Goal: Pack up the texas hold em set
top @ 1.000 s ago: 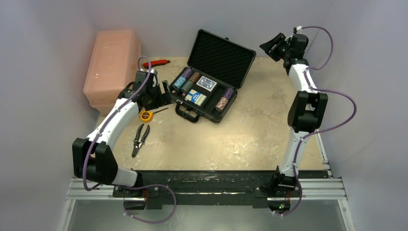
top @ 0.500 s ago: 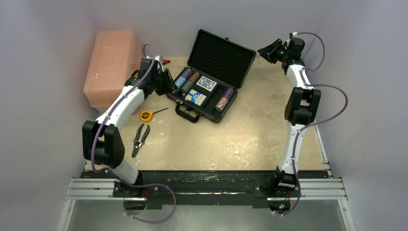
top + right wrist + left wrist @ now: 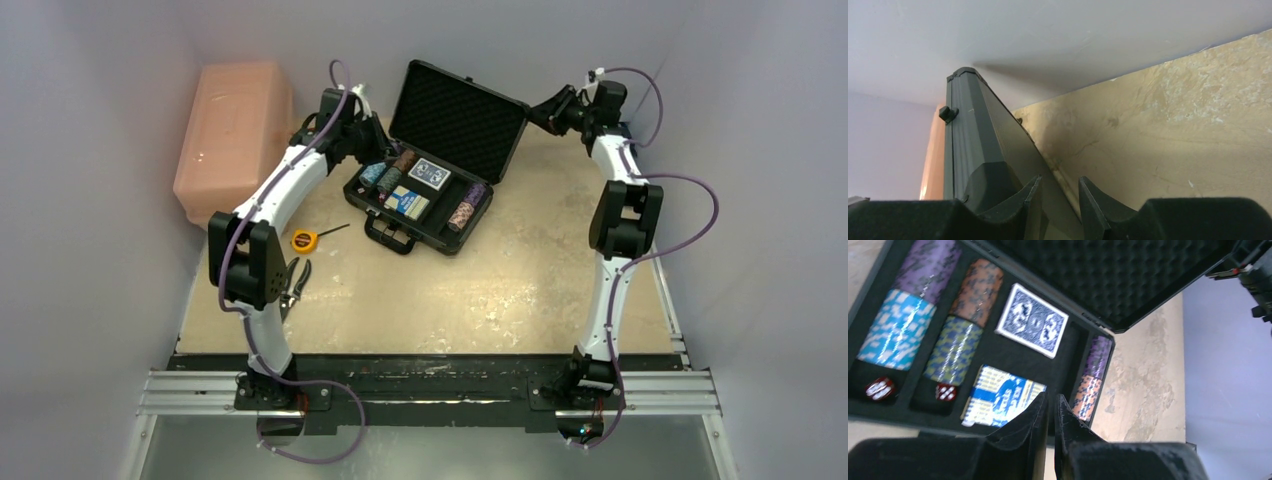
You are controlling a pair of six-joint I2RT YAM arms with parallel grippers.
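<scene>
Left gripper (image 3: 1051, 397), near-closed, empty, now over packed case (image 3: 1003, 352) left edge; right gripper (image 3: 1060, 181), narrow gap, empty, now behind lid (image 3: 968, 145), upper centre. Lid closing looks next.

So the right gripper (image 3: 1058, 187) has its fingers slightly parted, right up against the black case lid (image 3: 973, 150), near the worktop (image 3: 1173, 125) far edge.

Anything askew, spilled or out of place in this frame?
Nothing spilled or damaged. The chip stacks and card decks sit neatly in the open case. The only strays are a yellow tape measure and pliers on the table left of it, tools rather than game pieces.
</scene>
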